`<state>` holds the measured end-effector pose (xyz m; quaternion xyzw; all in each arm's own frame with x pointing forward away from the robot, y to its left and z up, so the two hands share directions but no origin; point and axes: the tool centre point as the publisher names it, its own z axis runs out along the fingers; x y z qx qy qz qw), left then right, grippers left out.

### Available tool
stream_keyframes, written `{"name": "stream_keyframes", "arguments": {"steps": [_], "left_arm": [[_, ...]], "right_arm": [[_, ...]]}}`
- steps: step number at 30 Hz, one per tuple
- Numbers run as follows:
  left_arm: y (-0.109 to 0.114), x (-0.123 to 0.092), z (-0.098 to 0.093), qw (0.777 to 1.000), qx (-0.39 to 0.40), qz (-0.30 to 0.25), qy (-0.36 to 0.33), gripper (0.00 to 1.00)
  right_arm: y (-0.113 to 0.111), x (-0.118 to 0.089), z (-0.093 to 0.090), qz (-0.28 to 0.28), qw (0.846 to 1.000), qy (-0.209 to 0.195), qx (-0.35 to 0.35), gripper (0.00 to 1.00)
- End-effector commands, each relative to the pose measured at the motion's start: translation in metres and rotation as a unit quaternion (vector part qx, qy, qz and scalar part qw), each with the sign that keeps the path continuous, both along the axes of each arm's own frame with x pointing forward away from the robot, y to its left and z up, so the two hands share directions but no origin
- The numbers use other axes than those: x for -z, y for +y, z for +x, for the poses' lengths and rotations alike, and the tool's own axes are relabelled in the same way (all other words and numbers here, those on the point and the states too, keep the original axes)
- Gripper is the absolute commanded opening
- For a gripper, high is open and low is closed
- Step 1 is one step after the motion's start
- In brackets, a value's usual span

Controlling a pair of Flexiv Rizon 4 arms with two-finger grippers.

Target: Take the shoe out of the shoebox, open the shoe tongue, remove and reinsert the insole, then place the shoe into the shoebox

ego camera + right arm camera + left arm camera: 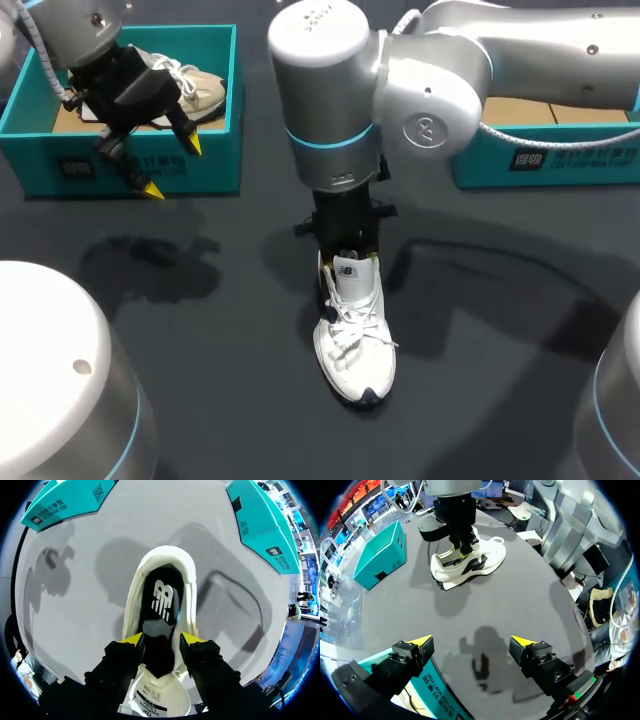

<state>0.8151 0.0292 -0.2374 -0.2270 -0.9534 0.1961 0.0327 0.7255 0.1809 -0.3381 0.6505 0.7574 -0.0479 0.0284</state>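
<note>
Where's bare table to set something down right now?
Free: dark tabletop between the teal cardboard shoebox and the white lace-up sneaker; also the stretch right of the sneaker, in front of the second teal box. Crowded: around the sneaker's heel, where the right end effector sits.

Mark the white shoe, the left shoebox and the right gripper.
white shoe (352, 326), head view, laces.
left shoebox (216, 165), head view, front wall.
right gripper (162, 639), right wrist view, midway between its fingertips.

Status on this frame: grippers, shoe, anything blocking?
Left gripper open, empty, over the shoebox. Right gripper open, tips inside the white shoe above the insole. Shoe upright on table. Nothing blocking.
</note>
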Motion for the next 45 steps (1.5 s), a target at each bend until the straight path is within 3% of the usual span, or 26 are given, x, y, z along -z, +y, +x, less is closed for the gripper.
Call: {"name": "stream_keyframes", "arguments": {"steps": [1, 5, 12, 24, 36, 45], "left_arm": [[0.000, 0.000, 0.000, 1.000, 0.000, 0.001, 0.000, 1.00], [0.000, 0.000, 0.000, 1.000, 0.000, 0.001, 0.000, 1.00], [0.000, 0.000, 0.000, 1.000, 0.000, 0.001, 0.000, 1.00], [0.000, 0.000, 0.000, 1.000, 0.000, 0.001, 0.000, 1.00], [0.000, 0.000, 0.000, 1.000, 0.000, 0.001, 0.000, 1.00], [0.000, 0.000, 0.000, 1.000, 0.000, 0.001, 0.000, 1.00]], "right_arm": [[-0.002, -0.001, -0.003, 0.002, 1.000, -0.002, 0.001, 0.59], [-0.001, -0.001, -0.004, 0.003, 1.000, -0.001, 0.004, 0.86], [0.001, -0.001, -0.008, 0.006, 1.000, -0.001, 0.009, 0.96], [0.000, -0.008, -0.015, 0.000, 1.000, -0.005, 0.021, 0.87], [-0.002, -0.008, -0.026, 0.008, 1.000, -0.001, 0.025, 1.00], [-0.004, -0.010, -0.038, 0.013, 0.999, -0.004, 0.034, 1.00]]}}
